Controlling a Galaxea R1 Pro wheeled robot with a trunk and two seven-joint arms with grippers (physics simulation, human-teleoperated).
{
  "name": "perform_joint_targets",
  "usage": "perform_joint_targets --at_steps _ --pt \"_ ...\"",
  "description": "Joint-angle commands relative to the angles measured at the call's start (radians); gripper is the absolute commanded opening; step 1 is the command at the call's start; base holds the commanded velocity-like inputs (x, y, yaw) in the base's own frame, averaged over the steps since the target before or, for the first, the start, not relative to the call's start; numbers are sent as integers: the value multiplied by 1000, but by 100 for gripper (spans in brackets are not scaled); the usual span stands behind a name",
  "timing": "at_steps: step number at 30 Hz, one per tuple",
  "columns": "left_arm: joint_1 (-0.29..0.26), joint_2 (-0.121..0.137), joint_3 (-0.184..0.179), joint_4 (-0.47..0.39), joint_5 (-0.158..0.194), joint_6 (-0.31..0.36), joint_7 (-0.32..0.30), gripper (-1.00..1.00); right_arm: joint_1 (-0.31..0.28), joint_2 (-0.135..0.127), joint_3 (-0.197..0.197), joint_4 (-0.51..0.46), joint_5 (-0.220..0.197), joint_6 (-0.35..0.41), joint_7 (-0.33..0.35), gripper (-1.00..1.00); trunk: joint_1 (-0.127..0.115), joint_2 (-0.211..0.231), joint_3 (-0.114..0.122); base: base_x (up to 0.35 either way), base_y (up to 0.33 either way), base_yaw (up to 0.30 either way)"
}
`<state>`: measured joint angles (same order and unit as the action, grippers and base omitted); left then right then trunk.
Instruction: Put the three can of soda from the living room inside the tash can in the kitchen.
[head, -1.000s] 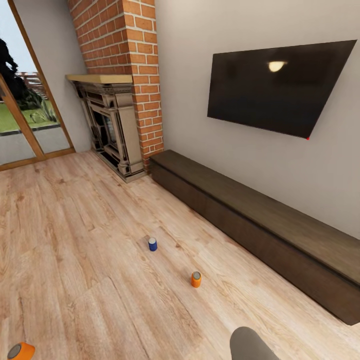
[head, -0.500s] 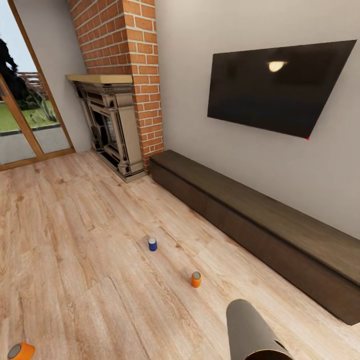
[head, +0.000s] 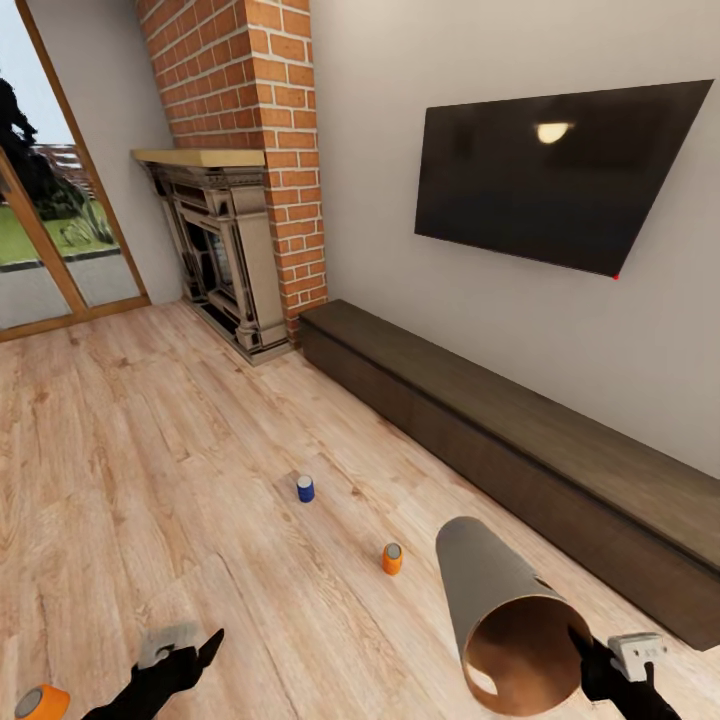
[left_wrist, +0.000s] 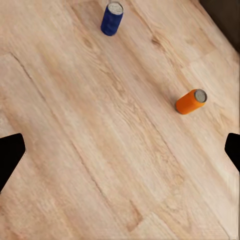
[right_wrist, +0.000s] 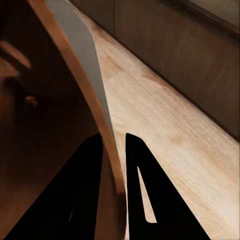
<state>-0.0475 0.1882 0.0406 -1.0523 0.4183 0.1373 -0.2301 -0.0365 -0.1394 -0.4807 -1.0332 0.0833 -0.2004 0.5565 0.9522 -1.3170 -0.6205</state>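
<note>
- Bin up in my right gripper (head: 580, 655) now: the tash can (head: 505, 620) sits higher in head view than half a second ago, tilted, brown open mouth toward the camera, oval slot visible near the rim
- right wrist view: my two black fingers (right_wrist: 137, 185) straddle the bin's rim (right_wrist: 100, 125), one inside against the brown wall, one outside, clamped on it
- my left gripper (head: 190, 655) has come into head view at lower left, wasn't there before; fingers spread wide with nothing between them, left wrist view shows the tips at opposite edges over bare wood floor (left_wrist: 100, 150)
- cans haven't moved: orange can of soda (head: 392, 558) upright on the floor just beside the raised bin, also in left wrist view (left_wrist: 190, 101)
- second orange can (head: 40, 702) upright at the bottom left corner, near my left gripper
- blue can (head: 305, 488) upright, farther out toward the fireplace (head: 215, 250)
- long dark cabinet (head: 520, 450) along the wall under the TV (head: 560, 175), same as before
</note>
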Motion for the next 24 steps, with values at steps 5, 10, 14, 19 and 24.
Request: perform_joint_targets --at_steps 5,10,14,19,24 --pt "-1 8 77 -45 21 67 -24 100 12 27 2 -228 -12 177 13 -100 0 0 0 0 0 0" --pt "-3 11 112 -8 16 35 -70 100 16 35 -3 -390 -15 323 17 -100 0 0 0 0 14 0" --pt "-5 10 114 79 15 -22 -76 100 16 35 -8 -359 -16 333 19 -100 0 0 0 0 202 0" --pt "-5 9 113 102 14 -36 -74 100 17 36 -7 -346 -15 335 19 -100 0 0 0 0 263 0" --pt "-5 6 109 109 14 -41 -71 100 17 37 -6 -336 -15 335 20 -100 0 0 0 0 282 0"
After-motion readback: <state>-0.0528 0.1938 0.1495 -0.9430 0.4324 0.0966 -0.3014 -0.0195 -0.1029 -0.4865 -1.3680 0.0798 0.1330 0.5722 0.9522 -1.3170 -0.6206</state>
